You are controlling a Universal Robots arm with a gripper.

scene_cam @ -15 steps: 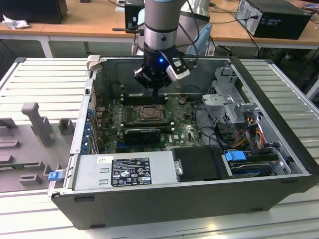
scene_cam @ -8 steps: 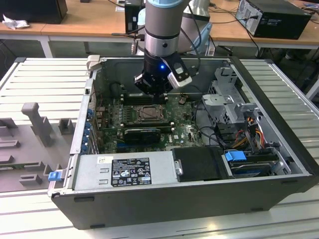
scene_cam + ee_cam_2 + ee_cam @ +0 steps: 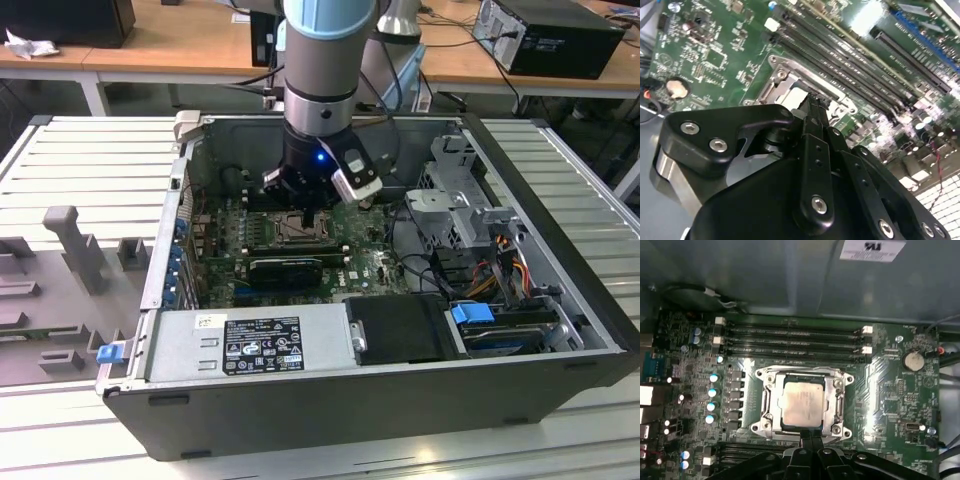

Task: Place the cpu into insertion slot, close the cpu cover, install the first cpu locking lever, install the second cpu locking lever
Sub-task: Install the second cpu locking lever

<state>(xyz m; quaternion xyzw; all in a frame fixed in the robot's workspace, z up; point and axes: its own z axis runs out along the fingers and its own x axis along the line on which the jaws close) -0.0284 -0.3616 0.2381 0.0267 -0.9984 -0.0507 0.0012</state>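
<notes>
Cpu [image 3: 802, 407] seated in socket, cover [image 3: 803, 378] down around it. Gripper [image 3: 811, 440] pressed together, empty, at cover's edge. Levers: cannot tell whether latched.

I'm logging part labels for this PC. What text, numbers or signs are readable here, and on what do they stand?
No text is clear enough to quote.
Black label on the power supply: rows of print and marks, too small to read.
White sticker beside it: too small to read.
White label on the case wall, first wrist view: blurred.
cpu top: faint marking, unreadable.
</notes>
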